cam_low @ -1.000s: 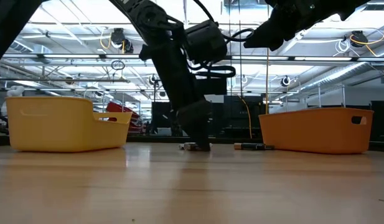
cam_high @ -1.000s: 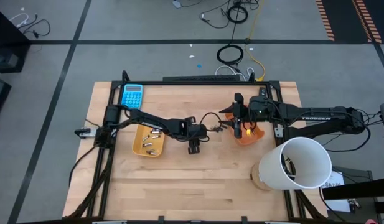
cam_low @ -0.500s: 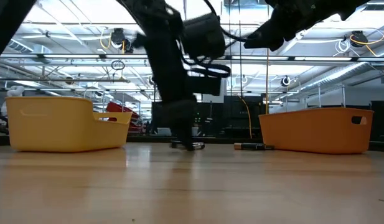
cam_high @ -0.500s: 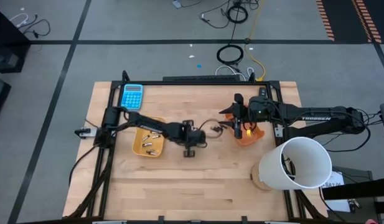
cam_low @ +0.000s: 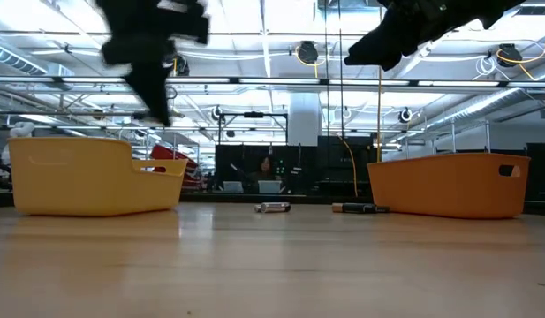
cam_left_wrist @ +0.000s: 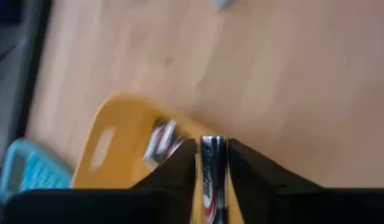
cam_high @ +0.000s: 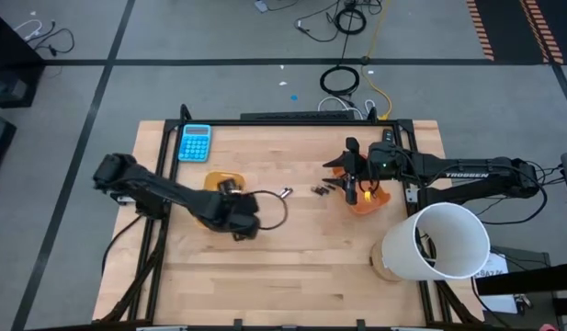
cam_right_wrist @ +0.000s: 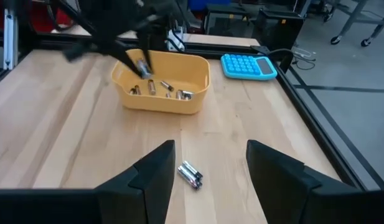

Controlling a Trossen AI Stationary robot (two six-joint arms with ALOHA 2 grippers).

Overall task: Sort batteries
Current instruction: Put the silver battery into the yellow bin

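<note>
A battery is clamped in the left pincer above the yellow tray; the right pincer is held open over the worktop

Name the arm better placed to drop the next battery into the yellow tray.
Left. Its gripper already holds a silvery battery in its jaws, just above the yellow tray. The right gripper hangs open over some dark batteries, far from that tray.

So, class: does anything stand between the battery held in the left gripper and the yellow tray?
Nothing visible does. The left gripper holds the battery right over the yellow tray, whose open top is unobstructed.
</note>
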